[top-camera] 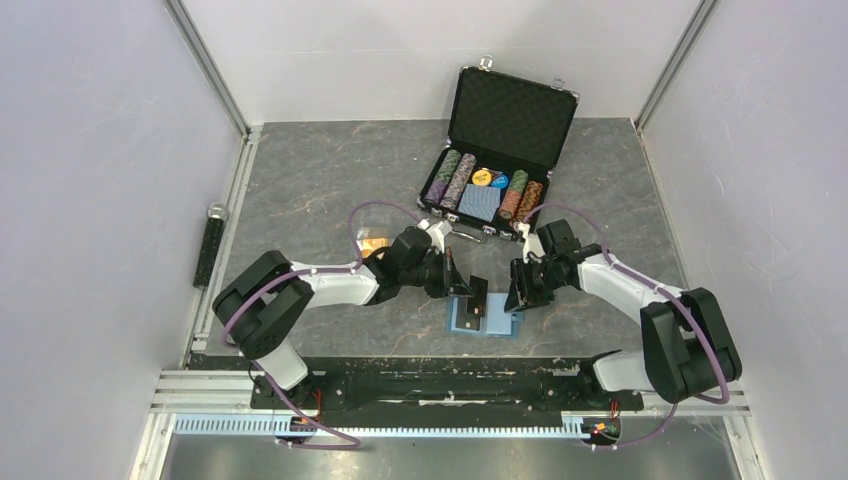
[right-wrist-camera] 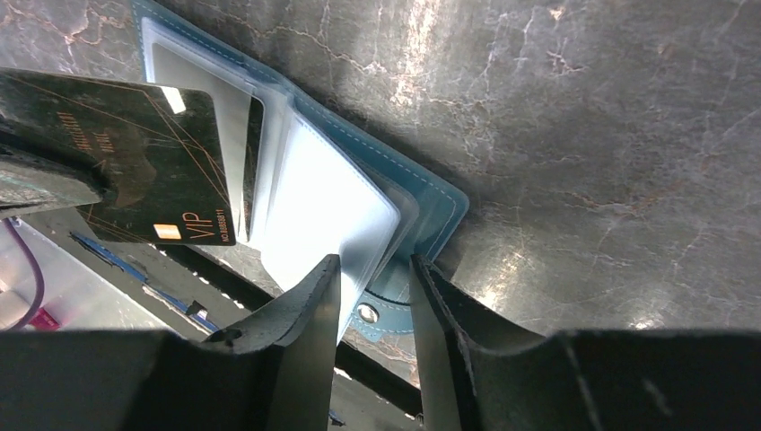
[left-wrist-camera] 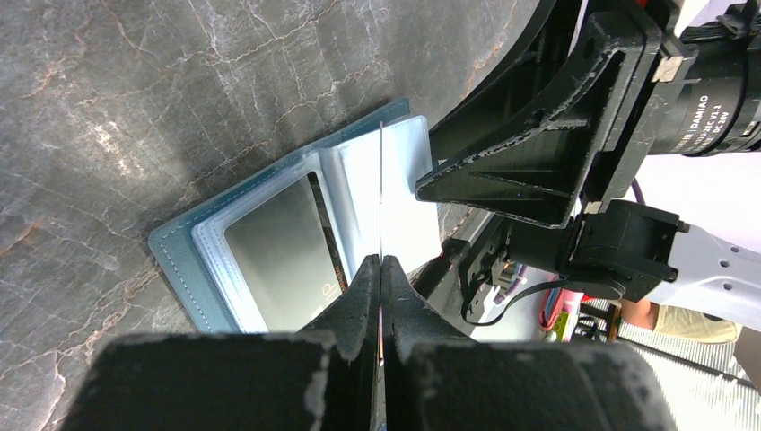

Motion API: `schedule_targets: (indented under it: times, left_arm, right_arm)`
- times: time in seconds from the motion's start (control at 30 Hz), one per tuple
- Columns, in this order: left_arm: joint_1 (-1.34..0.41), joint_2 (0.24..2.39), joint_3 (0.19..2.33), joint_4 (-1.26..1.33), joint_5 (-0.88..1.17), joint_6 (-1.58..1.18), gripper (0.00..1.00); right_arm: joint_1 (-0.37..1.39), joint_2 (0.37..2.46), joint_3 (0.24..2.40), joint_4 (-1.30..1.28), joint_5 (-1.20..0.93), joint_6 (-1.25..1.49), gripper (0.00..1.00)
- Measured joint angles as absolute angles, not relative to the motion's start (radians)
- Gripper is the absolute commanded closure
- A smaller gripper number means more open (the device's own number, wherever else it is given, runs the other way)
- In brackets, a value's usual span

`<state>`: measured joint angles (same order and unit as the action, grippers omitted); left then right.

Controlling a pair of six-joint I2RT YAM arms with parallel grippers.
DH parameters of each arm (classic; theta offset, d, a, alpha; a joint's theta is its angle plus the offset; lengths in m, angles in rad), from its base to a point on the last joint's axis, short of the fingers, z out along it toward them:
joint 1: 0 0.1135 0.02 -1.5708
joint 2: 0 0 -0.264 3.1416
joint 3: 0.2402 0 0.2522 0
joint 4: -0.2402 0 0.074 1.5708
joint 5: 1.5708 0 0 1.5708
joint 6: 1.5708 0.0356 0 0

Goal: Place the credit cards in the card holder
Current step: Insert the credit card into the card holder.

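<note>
The card holder (top-camera: 500, 328) is lying open on the counter (top-camera: 300, 180), at six o'clock from the chip case (top-camera: 510, 120). The left pincer (left-wrist-camera: 380, 265) is pinching a black credit card (right-wrist-camera: 153, 171) above its sleeves. The right pincer (right-wrist-camera: 375, 269) is hovering partly spread at its three o'clock edge.

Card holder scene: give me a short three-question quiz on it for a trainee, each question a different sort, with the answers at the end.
1. True or false: the left claw is shut on a thin black rectangular credit card.
2. Pick one: the small teal leather-like folding card holder is A folded shut, B lying open, C standing on edge.
3. Fill in: in the right wrist view, the holder's teal ___ with its metal stud shows between the jaws of the right claw.
Key: 1 true; 2 B; 3 snap tab.
</note>
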<state>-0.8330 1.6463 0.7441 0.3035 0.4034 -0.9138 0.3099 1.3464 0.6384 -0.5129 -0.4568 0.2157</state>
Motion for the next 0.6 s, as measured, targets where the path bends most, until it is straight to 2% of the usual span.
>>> schedule_targets:
  times: [0.3,0.6]
  left_arm:
    - [-0.833,1.65,0.709,0.326,0.404,-0.916,0.98]
    - [-0.834,1.691,0.696,0.364,0.421,-0.936,0.98]
  right_arm:
    - [0.31,1.37,0.622,-0.489,-0.45,0.217,0.79]
    - [0.31,1.37,0.611,-0.476,-0.448,0.217,0.85]
